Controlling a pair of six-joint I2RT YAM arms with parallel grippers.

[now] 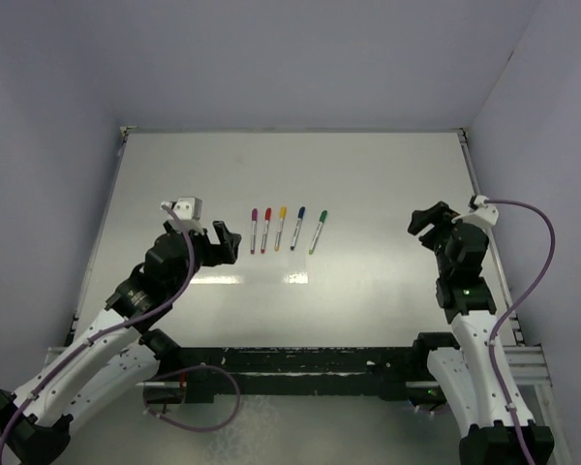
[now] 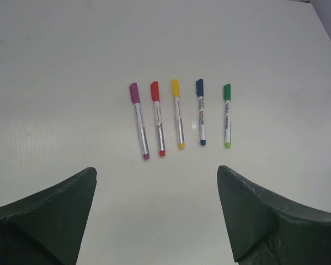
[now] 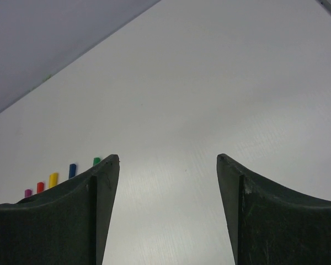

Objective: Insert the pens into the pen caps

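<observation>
Several pens lie side by side in a row on the white table, each with a pen cap on its far end: purple (image 2: 139, 120), red (image 2: 158, 117), yellow (image 2: 178, 113), blue (image 2: 201, 111) and green (image 2: 227, 115). The overhead view shows the row (image 1: 280, 228) at mid-table. My left gripper (image 2: 157, 170) hangs open just short of the pens' near ends, with nothing between its fingers. It sits left of the row (image 1: 225, 235). My right gripper (image 3: 168, 157) is open and empty far to the right (image 1: 428, 223). The caps (image 3: 53, 179) peek out behind its left finger.
The white table (image 1: 368, 184) is boxed in by lilac walls at the back, left and right. A black rail (image 1: 300, 363) runs along the near edge between the arm bases. Purple cables loop off both arms.
</observation>
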